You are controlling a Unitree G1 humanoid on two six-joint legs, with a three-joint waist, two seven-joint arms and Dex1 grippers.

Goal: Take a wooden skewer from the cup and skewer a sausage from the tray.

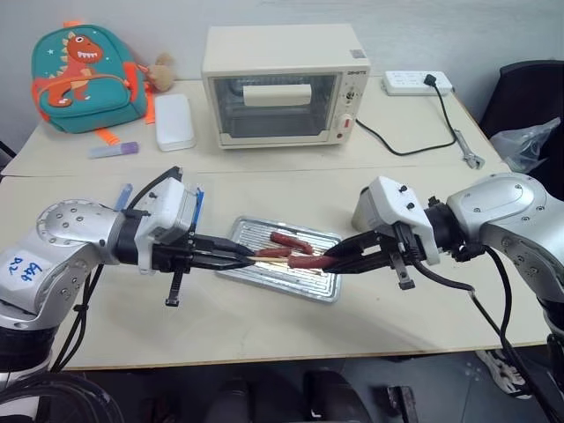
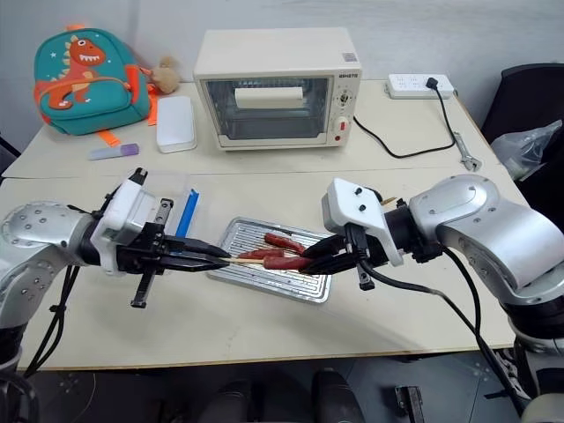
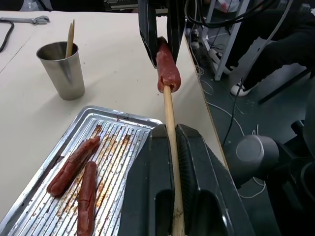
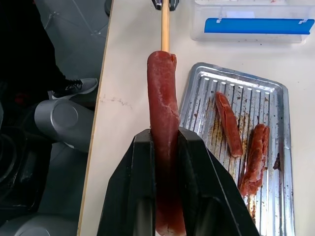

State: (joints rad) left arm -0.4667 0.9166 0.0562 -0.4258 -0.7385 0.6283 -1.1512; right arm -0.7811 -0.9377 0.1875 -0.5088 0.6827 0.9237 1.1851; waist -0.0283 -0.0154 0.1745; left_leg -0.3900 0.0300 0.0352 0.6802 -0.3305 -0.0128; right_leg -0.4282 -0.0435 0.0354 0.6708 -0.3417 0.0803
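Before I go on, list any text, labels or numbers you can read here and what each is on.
Blue handwriting on the robot's left arm: digits, possibly "699", not clearly readable.
Small dark brand mark on the toaster oven, top right of its front: too small to read.
Markings beside the oven's knobs: too small to read.

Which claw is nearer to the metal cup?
Right. The right claw holds a sausage just before the cup; the left claw is across the tray.

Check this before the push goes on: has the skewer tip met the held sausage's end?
Touching. The left wrist view shows the wooden skewer entering the end of the sausage, with no gap; the right wrist view agrees.
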